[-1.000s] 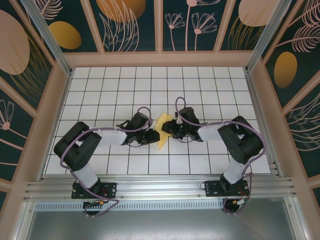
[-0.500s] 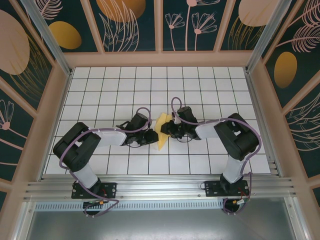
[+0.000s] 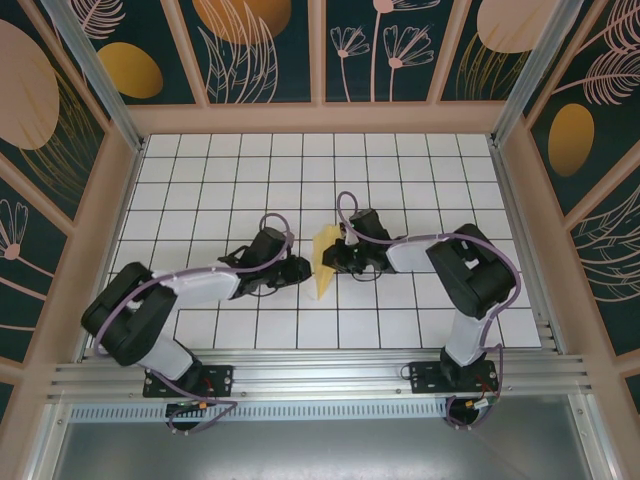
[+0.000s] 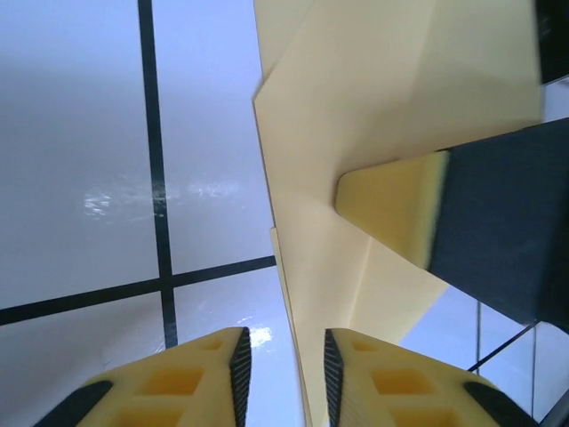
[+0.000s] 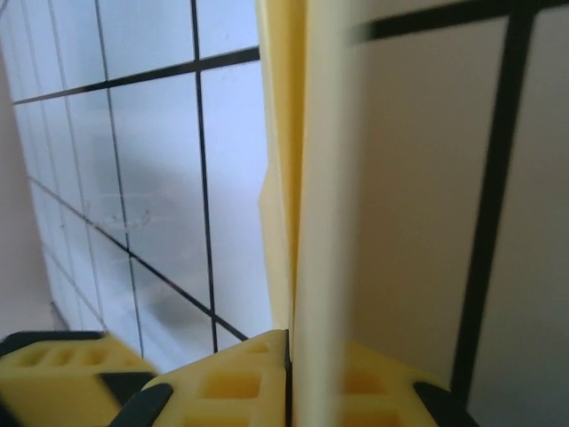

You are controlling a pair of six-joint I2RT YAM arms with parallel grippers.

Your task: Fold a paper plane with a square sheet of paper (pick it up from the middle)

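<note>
scene: a white grid table (image 3: 420, 180) is walled by patterned panels (image 3: 260, 50); both arms are reached in from the near edge and met near the middle.
yellow paper (image 3: 322, 280): partly folded and stood on edge near the table's middle, between the two grippers; its lower tip is pointed toward the near edge.
paper shape: overlapping layers and slanted creases are seen in the left wrist view; a clean square outline is not seen.
left gripper (image 3: 299, 270): set just left of the paper. In its wrist view the jaws are parted, with a clear gap between the yellow fingers (image 4: 178, 378). The thin paper edge is seen through that gap, beyond the fingertips, and is not clamped.
right gripper (image 3: 333, 257): set on the paper's right side and closed on it. In its wrist view the sheet is seen edge-on, pinched between the two yellow pads (image 5: 222, 382), with no gap left.
cross view: in the left wrist view, one yellow pad of the right gripper on its black finger is seen pressed flat against the paper's face.
table contact: whether the paper's lower tip is touching the tiles cannot be told.
</note>
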